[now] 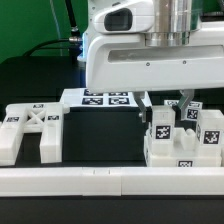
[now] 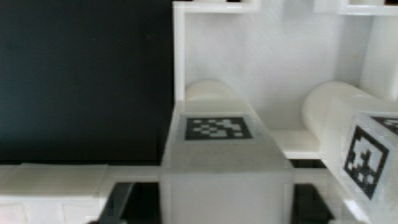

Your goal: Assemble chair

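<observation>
My gripper [image 1: 166, 104] hangs over the chair parts at the exterior view's right. In the wrist view the gripper [image 2: 228, 200] has a dark finger [image 2: 139, 198] tight against each side of a white leg block [image 2: 221, 150] with a square tag on its side; it is shut on it. The same block [image 1: 162, 124] stands upright among the other tagged white blocks [image 1: 208, 132] on the seat slab [image 1: 172, 155]. A second rounded block [image 2: 342, 112] lies right beside the held one. The X-braced panel [image 1: 30, 128] lies apart at the exterior view's left.
The marker board [image 1: 100, 98] lies flat behind the parts, in the middle. A long white border rail [image 1: 100, 182] runs along the front edge. Black table surface [image 2: 80, 80] shows beside the held block. The arm's big white body fills the upper part of the exterior view.
</observation>
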You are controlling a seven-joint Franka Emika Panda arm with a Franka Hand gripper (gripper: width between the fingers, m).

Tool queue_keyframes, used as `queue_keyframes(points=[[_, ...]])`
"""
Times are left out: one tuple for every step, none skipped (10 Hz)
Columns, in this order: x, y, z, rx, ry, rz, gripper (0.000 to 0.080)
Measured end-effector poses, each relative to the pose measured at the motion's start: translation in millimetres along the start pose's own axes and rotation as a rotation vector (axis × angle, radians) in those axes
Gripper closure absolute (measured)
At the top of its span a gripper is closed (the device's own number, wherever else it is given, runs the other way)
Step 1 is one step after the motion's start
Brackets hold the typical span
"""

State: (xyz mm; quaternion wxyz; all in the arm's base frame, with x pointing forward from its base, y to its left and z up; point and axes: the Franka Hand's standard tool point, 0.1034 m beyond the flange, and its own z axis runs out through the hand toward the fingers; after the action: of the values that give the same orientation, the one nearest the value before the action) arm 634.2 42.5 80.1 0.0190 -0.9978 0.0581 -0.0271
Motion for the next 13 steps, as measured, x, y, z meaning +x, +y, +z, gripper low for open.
queue_keyframes(points=[[2.2,4.2,0.3,0.017,-0.001,0.127,0.0511],[3.7,6.5,0.3,0.023,-0.001,0.24,0.0511],[3.4,5.4,0.4,0.023,-0.003,0.349,0.051],[3.2,4.8,0.6,0.024,-0.005,0.429,0.051],[3.2,4.2,0.9,0.035,-0.007,0.561,0.0509],[2.3,5.3,1.0,0.033,-0.016,0.648,0.0509],[2.6,5.8,1.2,0.04,-0.019,0.797,0.0509],[2.8,6.6,1.4,0.047,-0.023,0.881,0.0509],[2.8,6.3,1.5,0.047,-0.025,0.968,0.0509],[2.8,5.6,1.6,0.047,-0.026,1.015,0.0509],[2.9,5.5,1.5,0.047,-0.026,1.014,0.0509],[2.8,5.5,1.8,0.047,-0.026,1.01,0.0509],[2.7,5.5,1.8,0.047,-0.025,0.98,0.0317]])
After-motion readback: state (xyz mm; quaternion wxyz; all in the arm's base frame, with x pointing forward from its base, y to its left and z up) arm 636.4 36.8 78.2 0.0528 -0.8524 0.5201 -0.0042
